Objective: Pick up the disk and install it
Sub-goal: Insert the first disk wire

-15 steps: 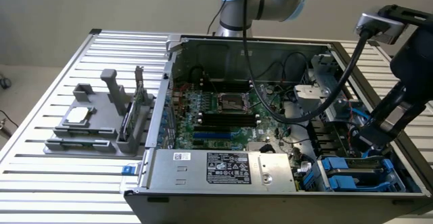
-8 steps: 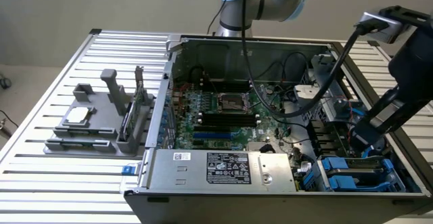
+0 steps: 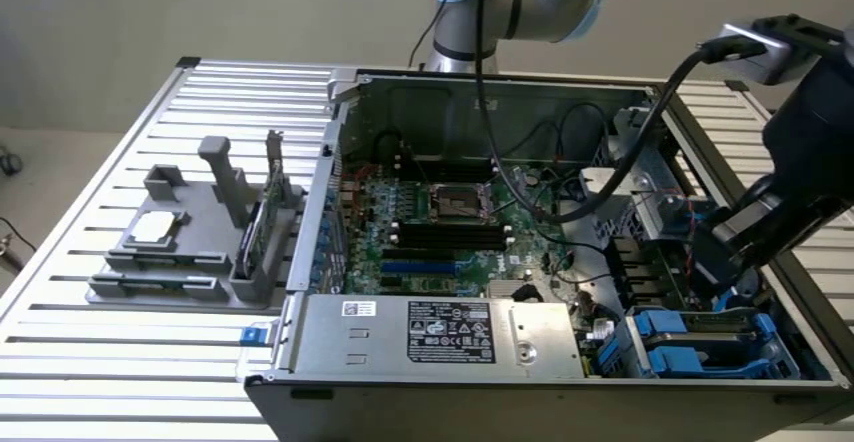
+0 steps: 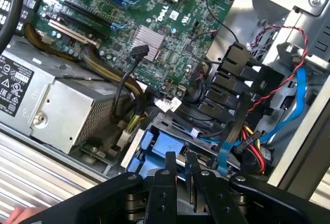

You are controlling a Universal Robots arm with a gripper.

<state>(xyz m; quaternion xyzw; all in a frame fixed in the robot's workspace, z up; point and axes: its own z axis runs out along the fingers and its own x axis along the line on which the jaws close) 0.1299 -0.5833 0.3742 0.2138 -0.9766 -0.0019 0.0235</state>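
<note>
The gripper (image 4: pixel 180 158), mostly closed, hangs over the disk (image 4: pixel 161 145) in the case's (image 3: pixel 561 402) corner bay: likely heavy, rigid, shock-sensitive, best gripped by its blue-framed edges.

Disk (image 3: pixel 667 334) sits low in the drive bay at the case's near corner on the exterior view's right, just beside the power supply. Looks roughly level with the case floor. Blue plastic carrier frame shows round its edges; grey body between is mostly hidden, label can't be made out. Wrist view: disk (image 4: pixel 154 146) shows blue frame and a pale grey side. Can't tell if fully seated.
</note>
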